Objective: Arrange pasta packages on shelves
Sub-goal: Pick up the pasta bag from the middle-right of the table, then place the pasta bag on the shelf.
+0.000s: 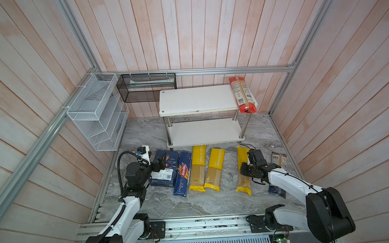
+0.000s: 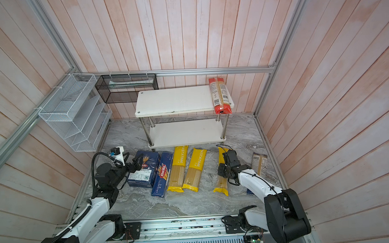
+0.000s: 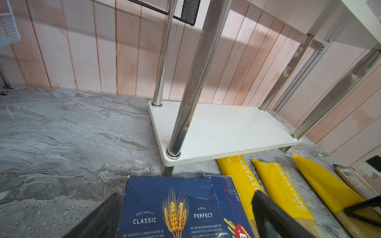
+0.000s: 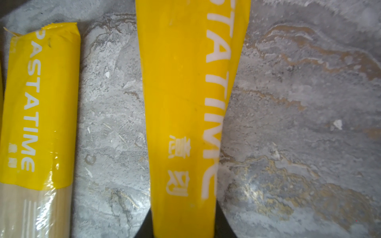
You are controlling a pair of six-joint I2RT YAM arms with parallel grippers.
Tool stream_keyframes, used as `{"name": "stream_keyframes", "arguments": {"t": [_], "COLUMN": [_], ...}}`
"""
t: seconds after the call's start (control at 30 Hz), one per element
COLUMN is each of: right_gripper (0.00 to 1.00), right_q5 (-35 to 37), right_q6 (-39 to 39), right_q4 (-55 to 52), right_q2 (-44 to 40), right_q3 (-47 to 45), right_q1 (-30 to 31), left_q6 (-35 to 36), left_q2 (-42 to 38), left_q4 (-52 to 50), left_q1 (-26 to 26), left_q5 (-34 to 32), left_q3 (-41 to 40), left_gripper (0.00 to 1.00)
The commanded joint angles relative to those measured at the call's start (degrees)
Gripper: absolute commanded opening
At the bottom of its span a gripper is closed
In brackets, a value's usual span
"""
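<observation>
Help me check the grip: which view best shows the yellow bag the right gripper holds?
Right wrist view: the yellow bag is close up, pinched in the right gripper. Both top views show its ends, the middle hidden by that gripper. The left wrist view shows only one end.

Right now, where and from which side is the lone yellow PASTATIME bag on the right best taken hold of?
Pinch the lone yellow PASTATIME bag across its narrow width at the yellow printed section, coming from above: it lies flat with bare table along both long sides. The right gripper is shut on it that way.
</observation>
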Motion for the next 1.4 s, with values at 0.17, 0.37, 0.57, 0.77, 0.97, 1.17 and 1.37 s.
{"name": "stream_keyframes", "arguments": {"t": [0.17,0.37,0.57,0.77,0.97,1.17,1.37], "right_gripper": [0.0,0.0,0.0,0.0,0.0,0.0,0.0], "right_q5": [-3.8,-6.0,-8.2,-9.3,-10.6,-11.5,-12.7], "right_q6": [-3.5,-6.3,-7.1,-7.2,-8.5,-9.5,-11.3], "right_q4": [3.9,2.1,1.5,2.7,3.1,5.0,5.2], "right_q2": [-6.6,-10.4,-11.5,-10.9,-9.6,-10.9,-10.3], "right_q3": [0.3,2.3,3.6,5.0,8.5,10.2,12.7], "right_q1": [0.3,0.4,0.5,2.3,5.6,8.6,11.1], "left_q6": [1.3,1.8,1.7,2.5,2.3,2.3,1.7], "left_q2": [2.6,3.7,3.3,3.7,3.6,4.2,3.5], "left_q4": [0.4,0.2,0.3,0.2,0.0,-0.2,-0.3], "left_q1": [-0.2,-0.1,-0.2,-0.6,-0.8,-0.7,-0.7], "left_q5": [4.3,6.4,5.7,7.0,6.1,6.1,4.1], "left_q3": [1.2,1.9,1.7,2.0,1.9,2.3,1.9], "left_gripper": [0.97,1.0,1.0,0.98,0.98,0.98,0.98]}}
